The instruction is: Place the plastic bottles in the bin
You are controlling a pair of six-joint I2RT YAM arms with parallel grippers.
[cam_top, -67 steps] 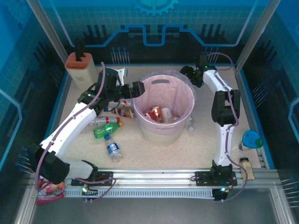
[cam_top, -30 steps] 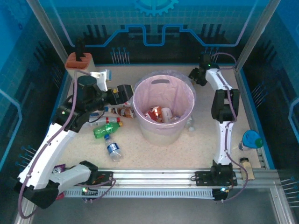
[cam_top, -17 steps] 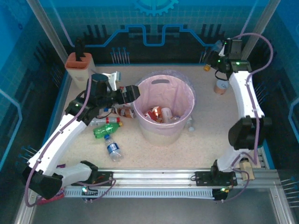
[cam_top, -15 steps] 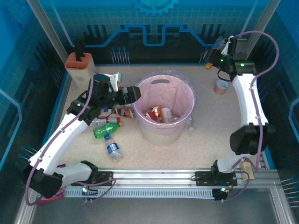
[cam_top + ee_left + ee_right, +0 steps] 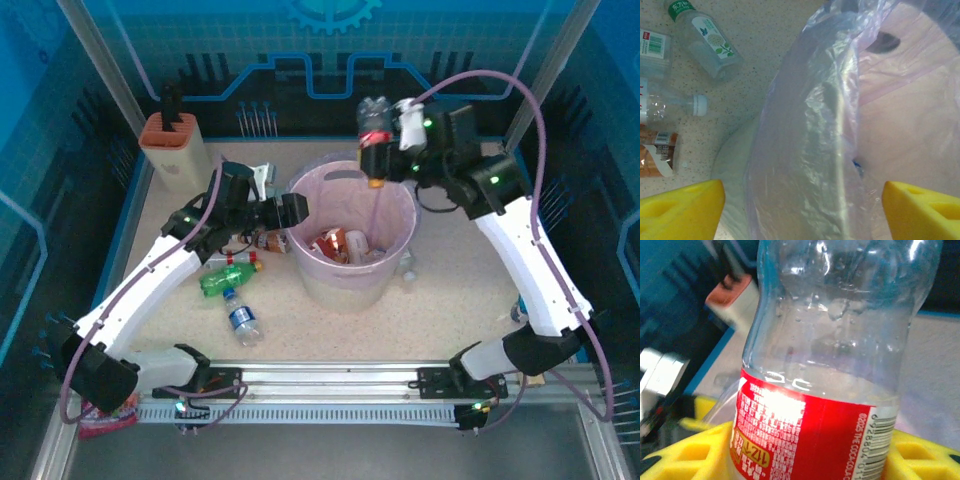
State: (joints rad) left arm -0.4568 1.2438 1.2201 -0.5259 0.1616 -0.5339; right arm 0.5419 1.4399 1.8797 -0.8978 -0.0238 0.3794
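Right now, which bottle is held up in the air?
The clear red-labelled bottle, gripped in the right fingers above the far rim of the bin; the green bottle and others lie on the table.

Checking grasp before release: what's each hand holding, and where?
Right hand: clear red-labelled plastic bottle, gripped at the label band. Left hand: nothing, open at rim of pink-lined bin.

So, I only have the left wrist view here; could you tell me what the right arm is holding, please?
Observer: The right gripper is shut on a clear bottle with a red label.
Operator: Thank you. Where is it hanging?
Observer: Over the far rim of the bin, going by the top view.
Operator: And are there bottles I cannot see?
Observer: A green bottle lies on the table left of the bin, and a blue-labelled bottle lies nearer the arm bases.
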